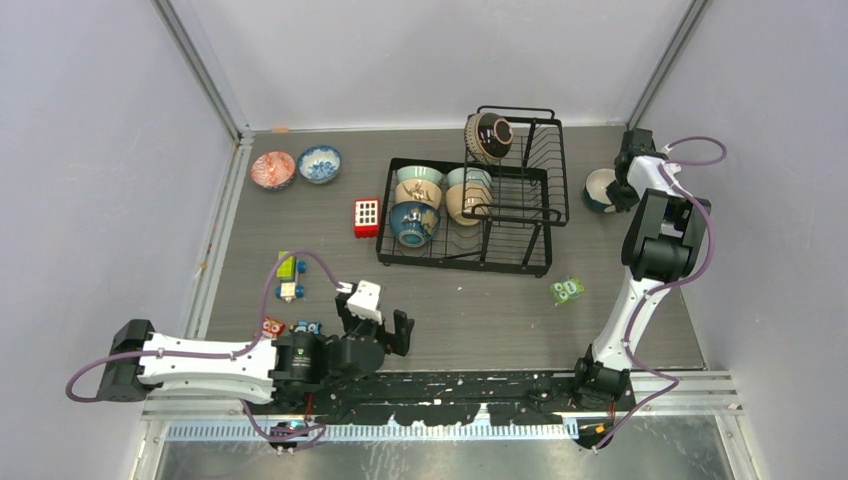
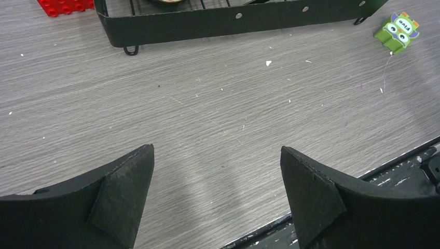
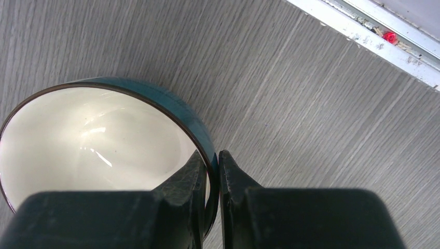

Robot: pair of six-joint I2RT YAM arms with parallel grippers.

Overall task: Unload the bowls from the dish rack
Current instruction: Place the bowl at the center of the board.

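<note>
Right wrist: glossy round ceramic bowl [image 3: 93, 140]

The top view looks steeply down from above and behind the arm bases and takes in the whole counter [image 1: 470, 320]. The left wrist view sits low over the counter, facing forward past the left gripper [image 2: 217, 150] to the rack [image 2: 238, 21] front and a green block [image 2: 398, 31], both also in the top view. The right wrist view looks down, very close, over the right gripper [image 3: 214, 161] at a bowl [image 3: 93, 140], small in the top view.
</note>
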